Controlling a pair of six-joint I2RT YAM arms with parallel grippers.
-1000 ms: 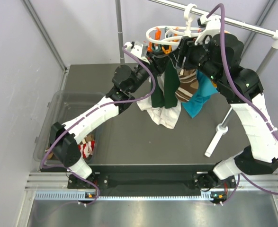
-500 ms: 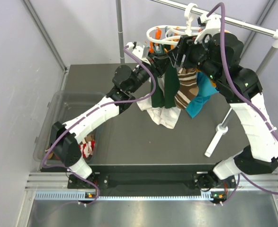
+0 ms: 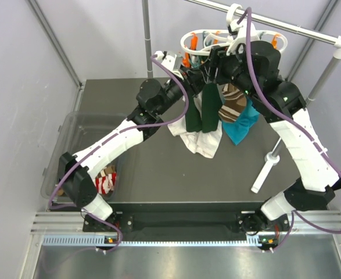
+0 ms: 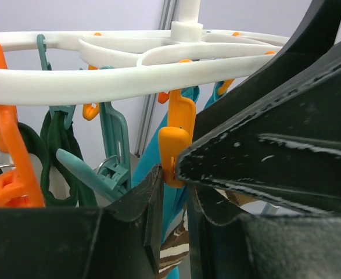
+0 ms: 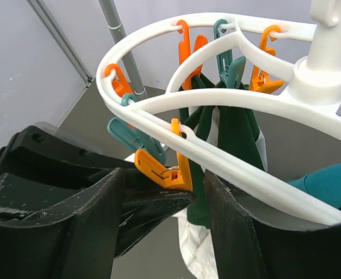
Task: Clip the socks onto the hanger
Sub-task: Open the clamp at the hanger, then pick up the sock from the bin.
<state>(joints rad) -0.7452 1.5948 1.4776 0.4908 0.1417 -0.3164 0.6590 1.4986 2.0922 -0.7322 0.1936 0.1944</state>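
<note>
Overhead view: two robot arms raised to the white ring hanger [image 3: 187, 42], hooked on a grey rail [image 3: 298, 29] at the top centre of the frame. Left gripper [image 4: 172, 197] reaching in from the lower left, jaws almost together right under an orange clip [image 4: 176, 139] at the centre of its wrist view, striped fabric glimpsed through the thin gap; grip on any fabric impossible to confirm. Right gripper [image 5: 163, 189] opposite, jaws standing apart on either side of apparently that same clip, gripping nothing, probably poised to squeeze it open for a sock offered from beneath. Hanging under the ring, upper centre: dark green socks [image 3: 202, 113], a brown-and-cream striped sock [image 3: 231, 107], a teal piece [image 3: 243, 125], a white cloth [image 3: 200, 142] lowest. Red-and-white striped sock [image 3: 105, 181] lying in the clear bin [image 3: 63, 136] at lower left, likely awaiting its turn.
</note>
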